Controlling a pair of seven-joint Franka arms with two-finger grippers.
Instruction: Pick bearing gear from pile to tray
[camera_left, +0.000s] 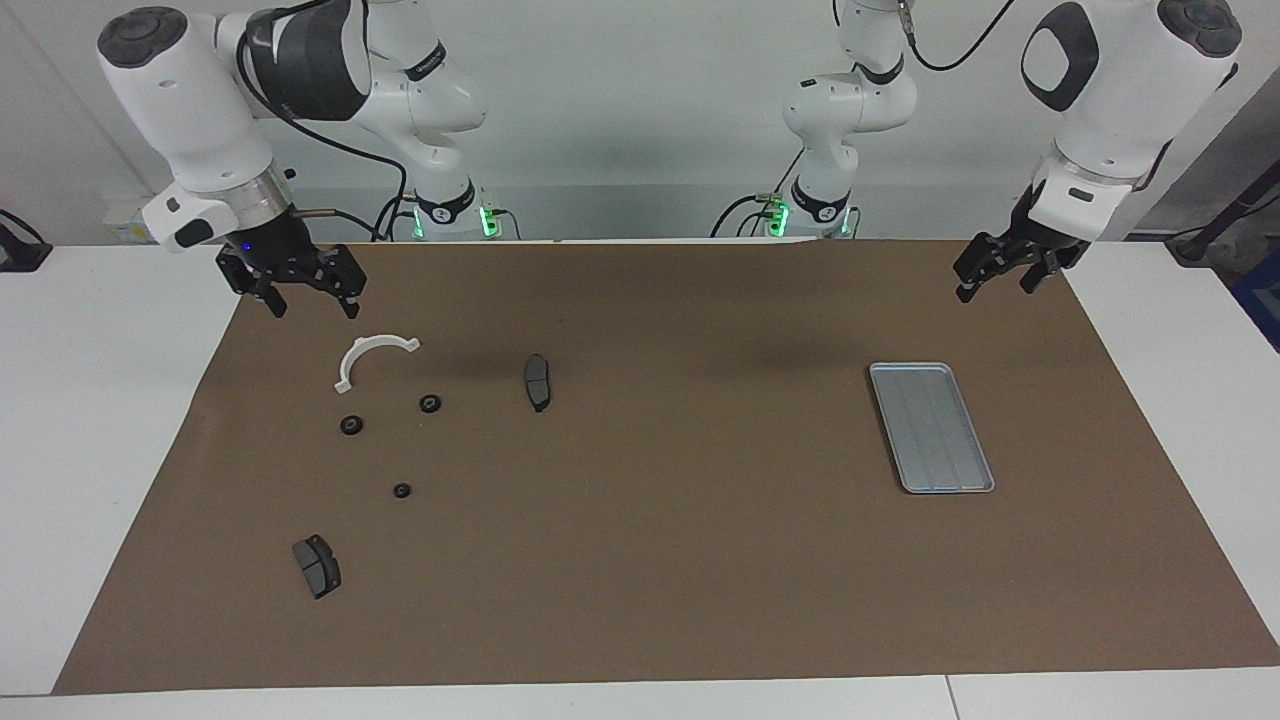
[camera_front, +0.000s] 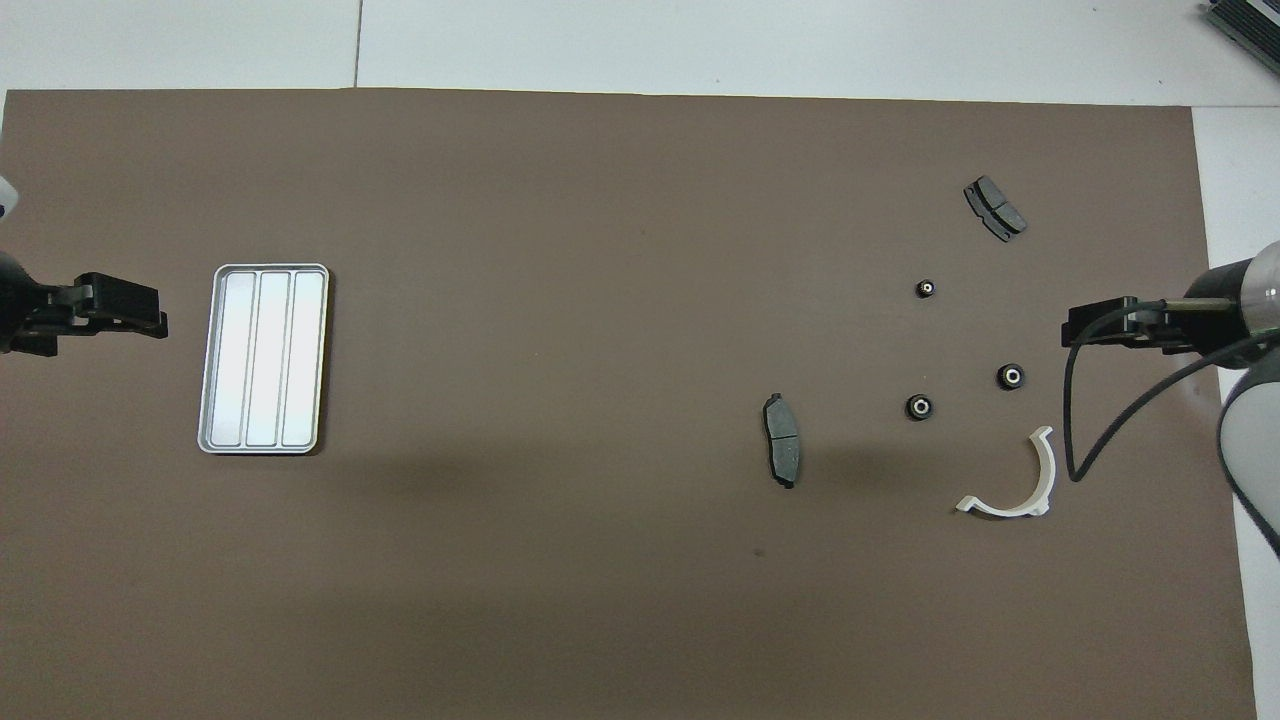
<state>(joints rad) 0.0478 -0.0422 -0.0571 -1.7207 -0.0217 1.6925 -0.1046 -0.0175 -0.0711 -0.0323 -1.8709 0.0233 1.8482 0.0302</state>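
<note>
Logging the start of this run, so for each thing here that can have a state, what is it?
Tray: flat on the mat, nothing in it.
Three black rings: loose on the mat, none in the tray.
White half-ring bracket: lying flat.
Two grey pads: lying apart.
Left pincer: open, up, holding nothing.
Right pincer: open, up, holding nothing.

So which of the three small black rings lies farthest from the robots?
The small black ring lying alone, nearest the dark grey curved pad; the other two sit by the white half-ring bracket.
</note>
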